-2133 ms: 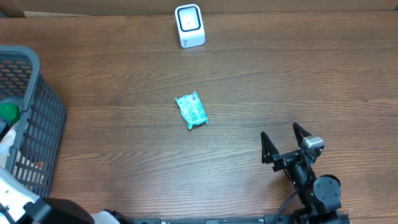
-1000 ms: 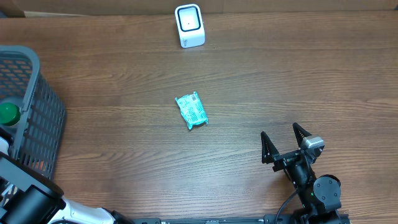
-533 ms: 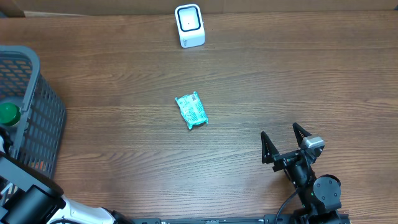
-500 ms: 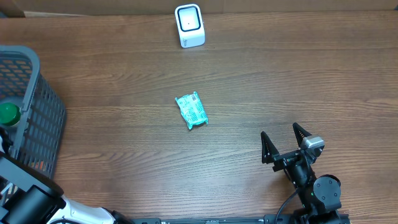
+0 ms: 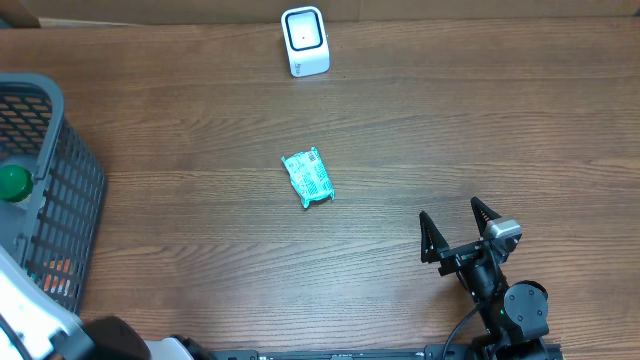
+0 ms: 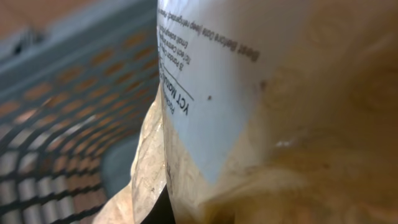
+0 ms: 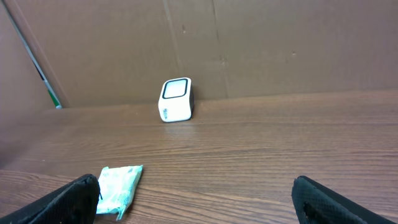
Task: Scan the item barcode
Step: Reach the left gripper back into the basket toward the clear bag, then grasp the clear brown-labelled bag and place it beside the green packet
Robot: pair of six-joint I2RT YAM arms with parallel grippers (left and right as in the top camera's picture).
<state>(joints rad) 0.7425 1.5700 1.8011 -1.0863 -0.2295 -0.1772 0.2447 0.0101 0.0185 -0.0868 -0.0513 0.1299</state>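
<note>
A tan paper pouch (image 6: 298, 143) with a white printed label (image 6: 217, 68) fills the left wrist view, right against the camera and above the grey basket (image 6: 62, 93). My left gripper (image 6: 160, 214) is shut on a fold of this pouch; only a dark sliver of it shows. A teal packet (image 5: 308, 178) lies flat mid-table, also seen in the right wrist view (image 7: 118, 188). The white scanner (image 5: 304, 40) stands at the far edge, its window facing the table (image 7: 176, 99). My right gripper (image 5: 452, 218) rests near the front right, open and empty (image 7: 205, 205).
The grey mesh basket (image 5: 50, 190) stands at the left edge with a green-capped object (image 5: 13, 181) inside. A cardboard wall (image 7: 249, 43) runs behind the scanner. My left arm's white link (image 5: 20, 320) shows at the bottom left corner.
My left gripper's jaws have closed on the pouch from the basket. The left arm's visible part at the bottom left of the overhead view has shifted. The right arm and teal packet stayed still.
</note>
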